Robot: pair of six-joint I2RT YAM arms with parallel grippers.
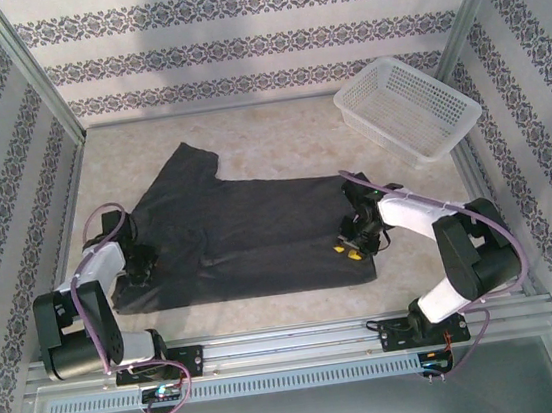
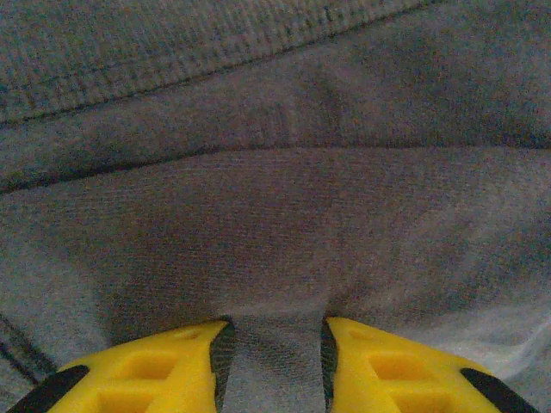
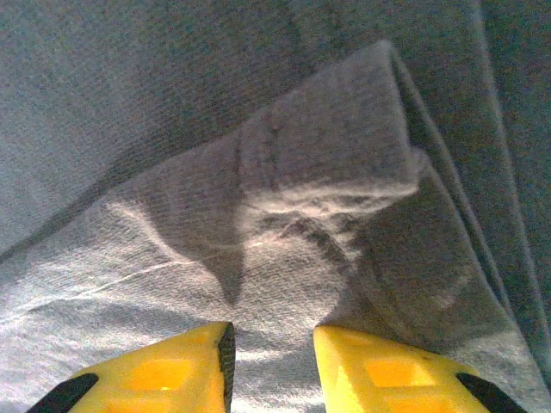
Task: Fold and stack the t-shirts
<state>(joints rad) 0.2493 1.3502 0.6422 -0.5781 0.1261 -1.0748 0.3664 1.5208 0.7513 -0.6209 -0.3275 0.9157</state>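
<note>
**Left fingers.** In the left wrist view the yellow fingers (image 2: 164, 374) of the left gripper (image 2: 274, 348) stand at a narrow gap. The plain dark charcoal-grey soft cloth t-shirt (image 2: 275, 198) lies beneath them, not drawn up into the gap. The fingers are judged part open over this cloth. A stitched hem line (image 2: 172, 82) crosses the fabric further ahead.

**Right fingers.** In the right wrist view the yellow fingers (image 3: 379, 374) of the right gripper (image 3: 271, 353) are likewise narrow, with cloth lying ungathered beneath the gap. They are judged not to be pinching the t-shirt (image 3: 155, 112). Just ahead, a flap of fabric (image 3: 344, 146) lies folded over on itself.

**Position on the garment.** In the top view the left gripper (image 1: 142, 261) sits at the left edge of the t-shirt (image 1: 249, 230), and the right gripper (image 1: 349, 246) sits on its right part, near the right edge. Both arms reach in from the near rail (image 1: 302, 336).

**Garment.** The t-shirt lies spread largely flat on the beige marbled bench (image 1: 287, 130), between the two arms. One sleeve (image 1: 188, 162) points toward the far left. No print is visible.

**Surroundings.** A white plastic mesh basket (image 1: 383, 133) stands at the far right corner of the bench, well apart from the t-shirt. Patterned striped walls (image 1: 256, 43) enclose the bench.
</note>
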